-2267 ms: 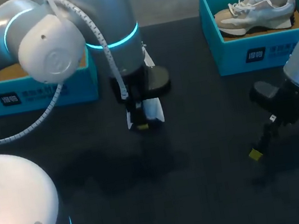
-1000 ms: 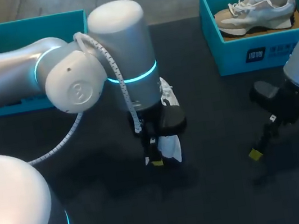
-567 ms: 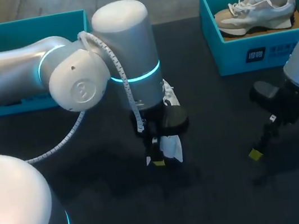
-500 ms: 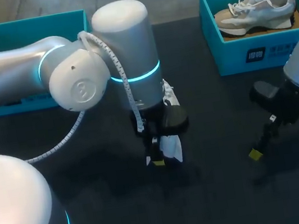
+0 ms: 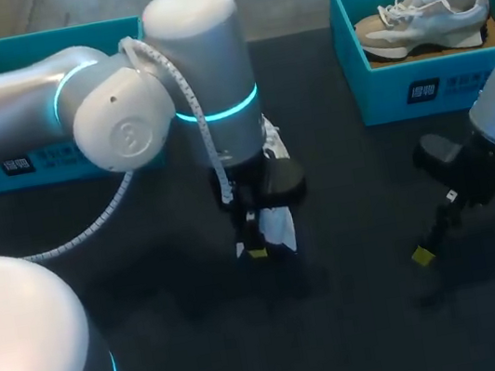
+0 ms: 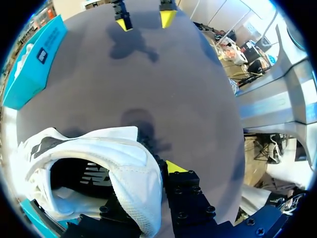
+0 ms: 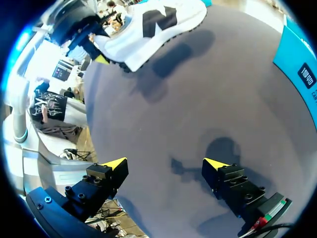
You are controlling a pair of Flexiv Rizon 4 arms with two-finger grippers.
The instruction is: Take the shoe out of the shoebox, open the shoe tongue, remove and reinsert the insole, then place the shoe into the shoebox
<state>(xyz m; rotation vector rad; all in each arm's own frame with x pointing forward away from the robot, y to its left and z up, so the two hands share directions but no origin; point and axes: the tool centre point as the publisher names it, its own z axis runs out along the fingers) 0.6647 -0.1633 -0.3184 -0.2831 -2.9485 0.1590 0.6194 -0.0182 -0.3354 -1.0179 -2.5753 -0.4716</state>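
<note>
over the table [image 5: 352,188], left jaws clamp the white shoe [image 5: 279,226] by its collar, length running near-to-far; right jaws open.

Open run of bare table [image 5: 363,318] between left gripper [image 5: 256,245], clamped on white shoe [image 5: 277,223], and right gripper [image 5: 423,255], jaws wide. Barred toward left shoebox [image 5: 37,162] by left arm [image 5: 115,122] overhanging it. Walled rear right by right shoebox [image 5: 420,87], second shoe [image 5: 423,16] inside. Hemmed at front corners by white arm bases [image 5: 18,344].
</note>
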